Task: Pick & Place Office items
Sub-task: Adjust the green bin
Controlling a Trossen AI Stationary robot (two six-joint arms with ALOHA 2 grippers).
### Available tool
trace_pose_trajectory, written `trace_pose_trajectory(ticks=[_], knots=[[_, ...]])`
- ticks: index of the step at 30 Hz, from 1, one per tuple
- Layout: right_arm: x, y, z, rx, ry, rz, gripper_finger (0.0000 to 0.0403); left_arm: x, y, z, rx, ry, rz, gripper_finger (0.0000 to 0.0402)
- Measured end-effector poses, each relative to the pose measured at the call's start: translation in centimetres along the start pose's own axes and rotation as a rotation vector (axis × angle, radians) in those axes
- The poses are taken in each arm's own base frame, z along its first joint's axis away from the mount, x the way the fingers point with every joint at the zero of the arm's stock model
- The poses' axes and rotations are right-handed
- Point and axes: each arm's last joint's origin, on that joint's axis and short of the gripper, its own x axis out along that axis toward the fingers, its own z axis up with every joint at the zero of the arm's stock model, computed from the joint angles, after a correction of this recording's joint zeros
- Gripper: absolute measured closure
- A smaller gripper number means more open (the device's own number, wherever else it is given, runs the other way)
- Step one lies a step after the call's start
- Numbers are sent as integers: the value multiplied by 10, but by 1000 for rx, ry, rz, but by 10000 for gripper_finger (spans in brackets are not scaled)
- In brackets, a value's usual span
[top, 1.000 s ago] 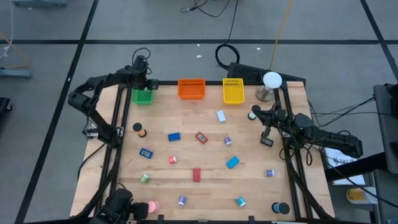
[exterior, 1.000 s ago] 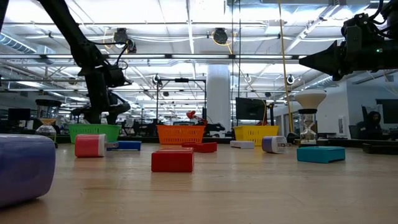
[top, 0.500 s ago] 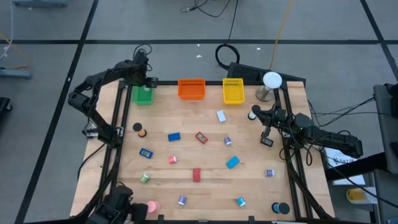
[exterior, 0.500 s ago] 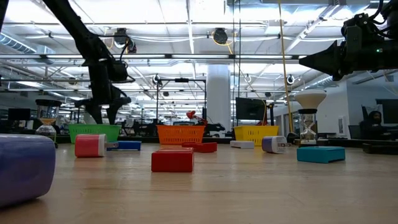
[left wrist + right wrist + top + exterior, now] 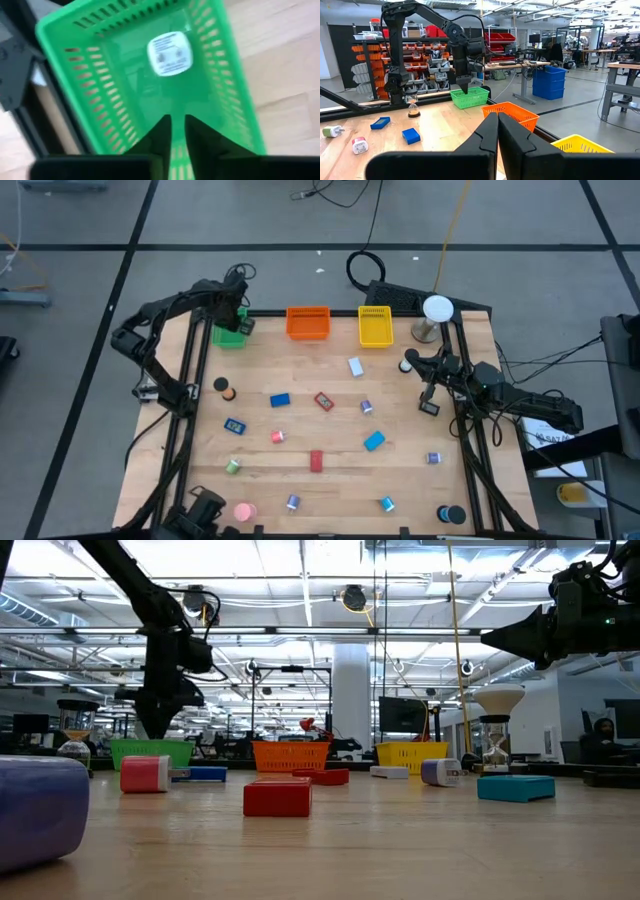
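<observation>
My left gripper (image 5: 178, 120) hangs shut over the green tray (image 5: 228, 335) at the table's far left, fingers pointing down, nothing between them. A white rounded piece (image 5: 169, 54) lies flat on the tray's floor below it. In the low view the gripper's tip (image 5: 152, 730) stands just above the tray's rim (image 5: 150, 746). Several small office items lie spread on the wooden table, among them a blue block (image 5: 279, 400), a red block (image 5: 316, 461) and a pink roll (image 5: 245, 511). My right gripper (image 5: 498, 117) waits shut at the table's right edge (image 5: 408, 363), pointing level.
An orange tray (image 5: 308, 323) and a yellow tray (image 5: 375, 327) stand beside the green one along the far edge. A white ball on a stand (image 5: 436, 310) is at the far right corner. Black frame rails run along the table's left and right sides.
My left gripper has risen above the green tray and shifted a little toward the table's near side. Its wrist has tipped until the fingers point straight down. The fingers, spread apart half a second ago, have shut on nothing.
</observation>
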Motion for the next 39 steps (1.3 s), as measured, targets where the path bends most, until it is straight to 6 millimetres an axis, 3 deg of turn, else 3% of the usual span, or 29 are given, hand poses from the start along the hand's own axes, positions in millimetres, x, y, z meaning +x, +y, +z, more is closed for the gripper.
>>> trace_pose_trajectory(ticks=[5, 16, 32, 39], knots=[[0, 0, 0, 0, 0, 0, 399, 0, -11, 3, 15, -54, -45, 397], [0, 0, 0, 0, 1, 0, 399, 0, -17, 2, 15, -63, -12, 391], [0, 0, 0, 0, 0, 0, 399, 25, -21, -8, -14, -115, -38, 396], [0, 0, 0, 0, 0, 0, 399, 26, -23, -8, -3, -138, -44, 391]])
